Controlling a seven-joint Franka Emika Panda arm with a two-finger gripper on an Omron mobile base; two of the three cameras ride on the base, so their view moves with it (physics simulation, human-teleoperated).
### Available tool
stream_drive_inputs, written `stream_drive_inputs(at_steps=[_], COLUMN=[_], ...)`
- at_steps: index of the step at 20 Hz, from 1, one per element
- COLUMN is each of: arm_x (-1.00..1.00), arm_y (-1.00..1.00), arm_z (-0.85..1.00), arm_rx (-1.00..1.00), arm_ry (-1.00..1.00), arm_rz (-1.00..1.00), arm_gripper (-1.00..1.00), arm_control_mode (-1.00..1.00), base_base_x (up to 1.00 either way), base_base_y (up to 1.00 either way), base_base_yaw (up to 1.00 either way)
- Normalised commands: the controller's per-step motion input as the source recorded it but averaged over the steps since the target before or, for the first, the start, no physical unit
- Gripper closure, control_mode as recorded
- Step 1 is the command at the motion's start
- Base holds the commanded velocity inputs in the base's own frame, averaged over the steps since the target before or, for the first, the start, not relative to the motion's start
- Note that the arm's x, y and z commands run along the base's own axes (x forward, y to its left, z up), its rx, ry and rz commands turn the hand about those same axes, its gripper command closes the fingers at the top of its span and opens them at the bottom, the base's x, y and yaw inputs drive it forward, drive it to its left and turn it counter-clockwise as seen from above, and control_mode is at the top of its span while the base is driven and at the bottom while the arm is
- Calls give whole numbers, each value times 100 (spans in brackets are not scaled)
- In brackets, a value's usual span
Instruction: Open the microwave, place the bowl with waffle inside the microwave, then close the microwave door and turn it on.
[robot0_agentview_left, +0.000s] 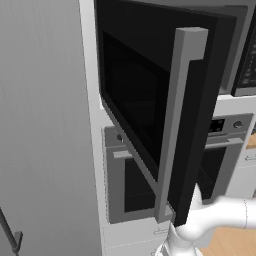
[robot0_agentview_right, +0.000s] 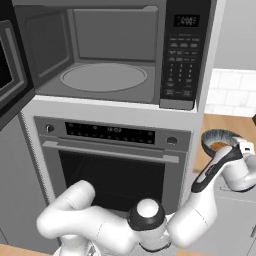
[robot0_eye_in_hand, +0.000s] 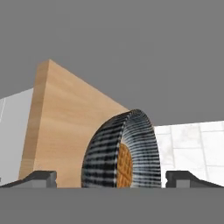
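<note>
Microwave door (robot0_agentview_left: 150, 100) swung open — oven (robot0_agentview_right: 112, 165) below.

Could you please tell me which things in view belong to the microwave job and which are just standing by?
For the job: microwave, its open door, bowl, waffle, open claw.
Standing by: oven, wooden counter, tiled wall.

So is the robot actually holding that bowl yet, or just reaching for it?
Nothing is held yet. The fingers stand wide apart on either side of the bowl with the waffle, not closed on it.
</note>
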Motion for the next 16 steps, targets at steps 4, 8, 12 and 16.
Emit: stream_drive_inputs(at_steps=[4,8,12,16], arm_x=[1,11,44,49], arm_y=[0,6,7,0], arm_z=[-24,-28,-13,-8], arm_rx=[0,0,-1,-1], arm_ry=[1,0,0,0], arm_rz=[4,2,0,1], arm_gripper=[-100,-100,-100,-100], arm_control_mode=[-100,-100,-100,-100], base_base_x=[0,0,0,0], base_base_y=[0,0,0,0], base_base_yaw=[0,0,0,0])
